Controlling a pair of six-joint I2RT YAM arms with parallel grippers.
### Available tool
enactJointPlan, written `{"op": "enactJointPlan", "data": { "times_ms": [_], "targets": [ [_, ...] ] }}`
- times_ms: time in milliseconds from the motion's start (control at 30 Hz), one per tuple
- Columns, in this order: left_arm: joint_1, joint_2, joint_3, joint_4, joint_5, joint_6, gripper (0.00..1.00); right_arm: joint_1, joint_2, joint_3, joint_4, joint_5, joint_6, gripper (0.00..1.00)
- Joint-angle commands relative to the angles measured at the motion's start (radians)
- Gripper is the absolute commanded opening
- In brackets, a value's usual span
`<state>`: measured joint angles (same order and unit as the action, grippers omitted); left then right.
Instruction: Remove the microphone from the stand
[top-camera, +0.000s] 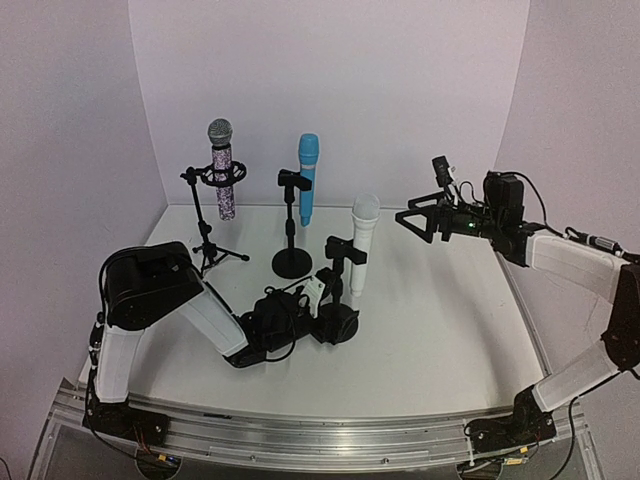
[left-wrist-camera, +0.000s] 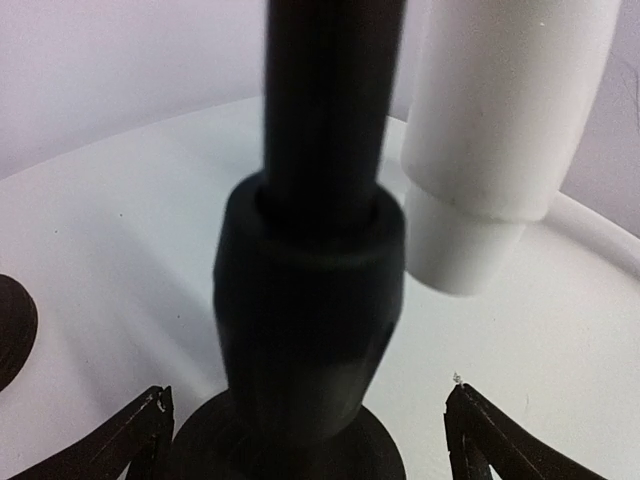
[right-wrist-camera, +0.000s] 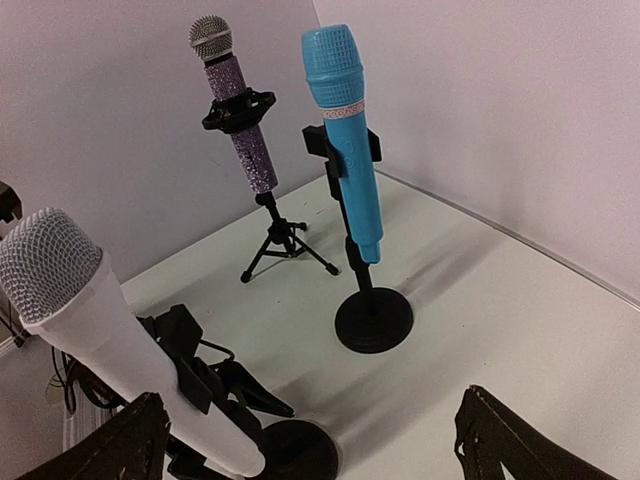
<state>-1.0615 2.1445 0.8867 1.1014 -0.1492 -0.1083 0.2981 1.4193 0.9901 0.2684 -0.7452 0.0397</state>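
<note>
The white microphone (top-camera: 362, 240) stands upright in the clip of a black round-base stand (top-camera: 337, 322) at the table's middle. My left gripper (top-camera: 318, 305) is low at that stand's base. In the left wrist view the stand's pole and collar (left-wrist-camera: 315, 290) sit between the open jaws of my left gripper (left-wrist-camera: 310, 400), clear of both fingertips, with the microphone's lower end (left-wrist-camera: 490, 150) up right. My right gripper (top-camera: 415, 222) is open and empty in the air, right of the microphone's head. In the right wrist view the microphone (right-wrist-camera: 100, 330) is at the left, beside my right gripper (right-wrist-camera: 310, 400).
A blue microphone (top-camera: 307, 180) on a round-base stand (top-camera: 292, 262) stands behind the white one. A glittery purple microphone (top-camera: 222, 170) sits on a tripod stand (top-camera: 208, 245) at the back left. Both show in the right wrist view: blue (right-wrist-camera: 345, 130), purple (right-wrist-camera: 240, 120). White walls enclose the table.
</note>
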Motion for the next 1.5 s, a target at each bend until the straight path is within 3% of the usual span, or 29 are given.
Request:
{"op": "enactJointPlan", "data": {
  "times_ms": [0, 133, 267, 400, 533, 800, 1067, 1267, 1467],
  "targets": [
    [-0.003, -0.140, -0.065, -0.079, 0.023, 0.048, 0.95, 0.005, -0.059, -0.023, 0.011, -0.018, -0.025, 0.98],
    [0.056, -0.306, -0.158, -0.216, 0.165, 0.088, 0.95, 0.004, -0.076, -0.036, -0.022, -0.021, -0.031, 0.98],
    [0.240, -0.480, -0.185, -0.389, 0.606, 0.076, 0.95, 0.008, -0.105, -0.040, -0.078, 0.011, -0.030, 0.95],
    [0.392, -0.546, -0.076, -0.541, 1.008, 0.113, 1.00, 0.045, -0.137, -0.013, -0.191, 0.030, -0.101, 0.94],
    [0.454, -0.501, 0.125, -0.720, 1.236, 0.263, 1.00, 0.119, -0.158, -0.004, -0.235, 0.059, -0.146, 0.94],
    [0.454, -0.350, 0.424, -0.924, 1.363, 0.484, 1.00, 0.224, -0.128, 0.038, -0.229, 0.167, -0.180, 0.94],
    [0.429, -0.229, 0.577, -1.044, 1.313, 0.560, 1.00, 0.265, -0.074, 0.076, -0.189, 0.197, -0.179, 0.94],
    [0.408, -0.222, 0.566, -0.923, 1.231, 0.446, 0.93, 0.286, -0.036, 0.102, -0.184, 0.201, -0.195, 0.93],
    [0.400, -0.234, 0.539, -0.881, 1.245, 0.435, 0.81, 0.293, -0.017, 0.112, -0.175, 0.200, -0.196, 0.92]
  ]
}}
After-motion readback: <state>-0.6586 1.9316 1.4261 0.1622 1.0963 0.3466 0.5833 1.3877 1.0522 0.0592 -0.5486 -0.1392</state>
